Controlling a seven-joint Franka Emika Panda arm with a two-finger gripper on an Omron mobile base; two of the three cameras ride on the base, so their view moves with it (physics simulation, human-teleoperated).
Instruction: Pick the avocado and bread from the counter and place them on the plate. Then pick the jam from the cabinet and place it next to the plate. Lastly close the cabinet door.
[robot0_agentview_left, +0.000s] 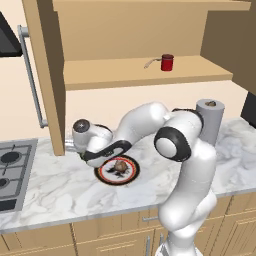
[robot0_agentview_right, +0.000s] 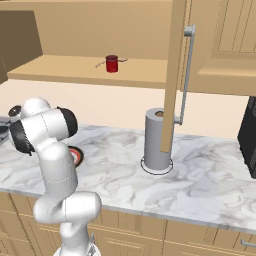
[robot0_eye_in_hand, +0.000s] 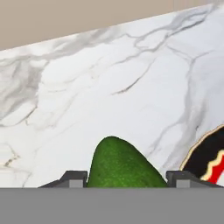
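You've got fingers (robot0_eye_in_hand: 127, 179) pinching avocado (robot0_eye_in_hand: 122, 164), just off plate (robot0_eye_in_hand: 205, 159) rim over counter (robot0_eye_in_hand: 109, 87). Bread (robot0_agentview_left: 120, 165) sits on plate. Jam (robot0_agentview_left: 167, 62) on cabinet shelf (robot0_agentview_left: 125, 70), door (robot0_agentview_right: 175, 75) open.

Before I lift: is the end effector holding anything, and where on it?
Yes, the avocado, pinched across its sides between the two fingertips of the end effector, beside the plate.
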